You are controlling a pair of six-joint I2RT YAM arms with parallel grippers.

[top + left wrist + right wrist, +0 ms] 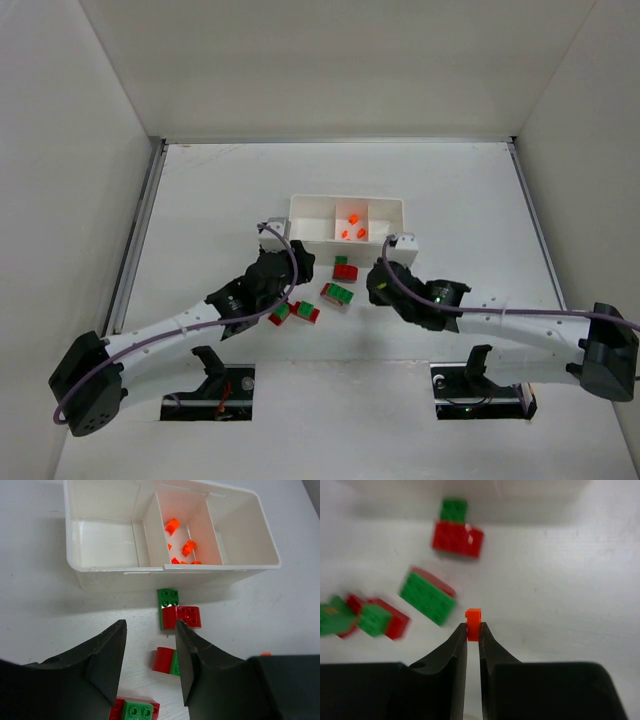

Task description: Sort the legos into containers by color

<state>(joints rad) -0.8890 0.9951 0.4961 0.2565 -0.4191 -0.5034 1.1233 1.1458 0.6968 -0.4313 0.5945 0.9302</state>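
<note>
— What has the right hand (pixel 473 630) got?
— A tiny orange piece (pixel 473 622), pinched at the very tips of its fingers (pixel 455 650), which are closed tight on it. The piece is clear of the counter (pixel 200 200).
— Where is that hand relative to the tray (pixel 346 198)?
— Just on the near side of the tray's right end, to the right of the bricks (pixel 337 292).
— And the left hand (pixel 150 650)?
— Its jaws stand partly apart with nothing between them. It is over the counter, pointing toward the tray's near wall, above the bricks.
— What lies in the tray?
— Several orange pieces (pixel 172 526), all in the middle compartment (pixel 200 530).
— And the bricks?
— They are on the counter, on the near side of the tray. A green-and-red brick (pixel 177 612) lies closest to the tray's near wall. A red-and-green pair (pixel 165 661) lies nearer, just beside one of the left hand's fingers. A red-and-green cluster (pixel 134 710) is nearest of all, under the left hand.
</note>
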